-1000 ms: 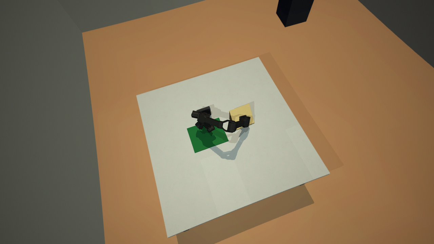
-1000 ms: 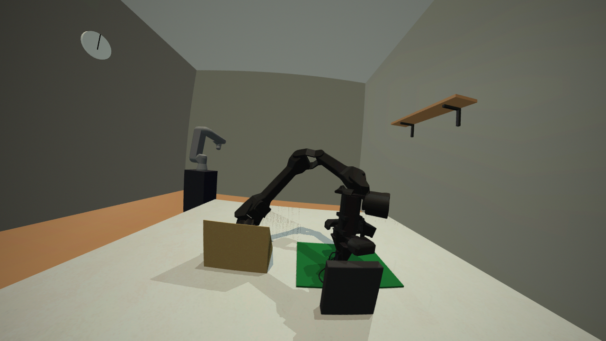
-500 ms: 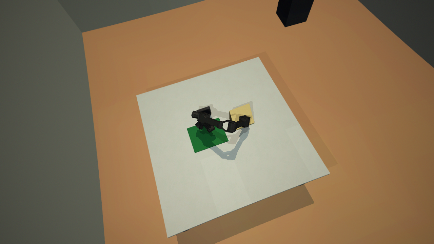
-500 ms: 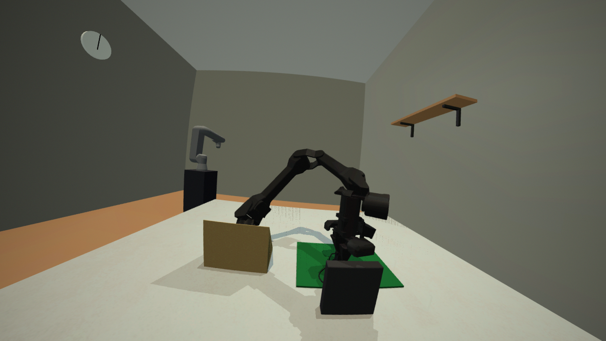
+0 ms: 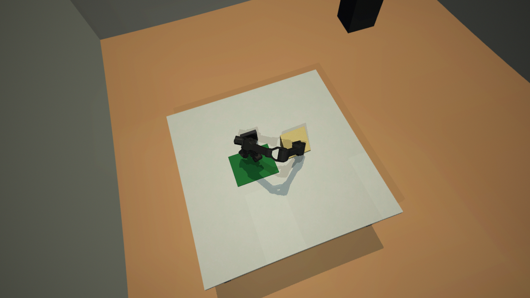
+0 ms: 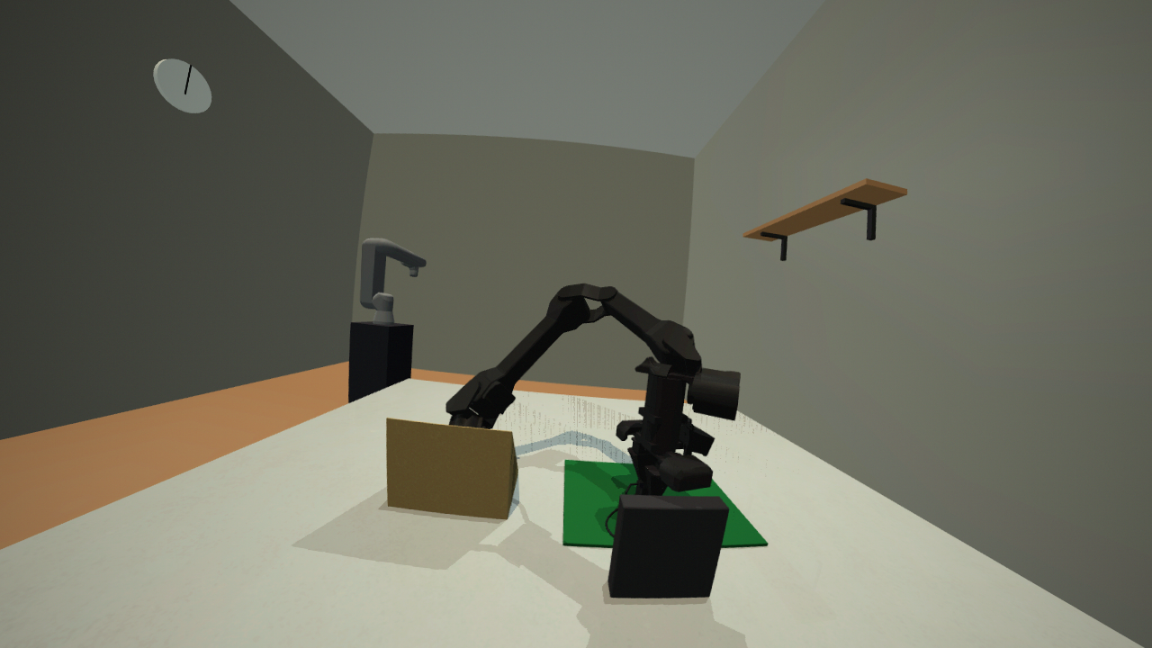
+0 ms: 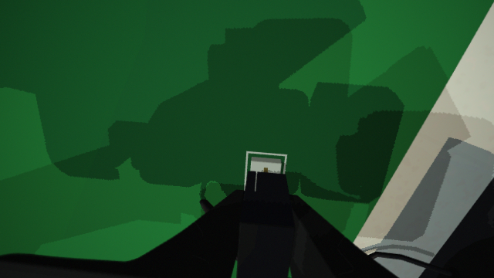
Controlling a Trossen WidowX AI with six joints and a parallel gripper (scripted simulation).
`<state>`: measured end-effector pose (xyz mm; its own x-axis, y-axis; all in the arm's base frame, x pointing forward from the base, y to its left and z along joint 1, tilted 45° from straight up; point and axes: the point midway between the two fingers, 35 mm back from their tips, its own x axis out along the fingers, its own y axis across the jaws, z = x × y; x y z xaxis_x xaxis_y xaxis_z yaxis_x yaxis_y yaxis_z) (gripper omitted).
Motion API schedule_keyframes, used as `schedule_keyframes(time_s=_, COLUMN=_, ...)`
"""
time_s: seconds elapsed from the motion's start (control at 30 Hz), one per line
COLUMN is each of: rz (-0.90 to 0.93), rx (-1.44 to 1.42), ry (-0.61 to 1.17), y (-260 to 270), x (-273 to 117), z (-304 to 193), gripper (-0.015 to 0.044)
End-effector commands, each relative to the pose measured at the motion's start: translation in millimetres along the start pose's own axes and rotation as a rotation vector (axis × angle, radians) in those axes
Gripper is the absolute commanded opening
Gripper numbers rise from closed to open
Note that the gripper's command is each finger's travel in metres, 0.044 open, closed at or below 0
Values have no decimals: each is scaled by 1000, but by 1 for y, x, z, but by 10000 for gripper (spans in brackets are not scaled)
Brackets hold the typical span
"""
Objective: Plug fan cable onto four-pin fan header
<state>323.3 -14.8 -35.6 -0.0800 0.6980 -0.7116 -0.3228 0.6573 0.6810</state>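
Note:
My gripper (image 6: 651, 488) (image 7: 265, 201) is shut on the fan plug (image 7: 271, 184), a dark block pointing down over the green board (image 5: 239, 179) (image 6: 583, 514) (image 7: 170, 150). Beyond the plug in the wrist view, the white header (image 7: 266, 164) shows one gold pin, inside a white outline on the board. The plug covers the header's near part; I cannot tell how far down on the pins it sits. The black fan (image 5: 248, 134) (image 6: 668, 549) (image 7: 472, 241) stands by the board's edge, and its thin black cable (image 6: 608, 522) (image 7: 401, 255) runs from it. The fingertips are hidden in the top view.
A yellow-tan block (image 5: 295, 135) (image 6: 446, 469) stands beside the arm's base on the white table (image 5: 229, 229) (image 6: 265, 532). A grey robot arm (image 6: 373, 274) on a black pedestal (image 6: 378, 362) is in the background, with a wall shelf (image 6: 829, 211) at the right.

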Motion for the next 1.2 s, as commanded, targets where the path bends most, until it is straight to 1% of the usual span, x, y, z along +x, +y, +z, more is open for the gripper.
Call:
schedule_keyframes(time_s=0.0, rz=3, rx=4, ry=-5, y=0, x=3, z=0, gripper=0)
schedule_keyframes(time_s=0.67, rz=4, rx=4, ry=-5, y=0, x=16, z=1, gripper=0)
schedule_keyframes(time_s=1.0, rz=0, rx=2, ry=-4, y=0, x=12, z=0, gripper=260)
schedule_keyframes(time_s=1.1, rz=0, rx=2, ry=-4, y=-1, x=9, z=0, gripper=260)
schedule_keyframes(time_s=1.17, rz=0, rx=3, ry=-4, y=-2, x=-15, z=1, gripper=260)
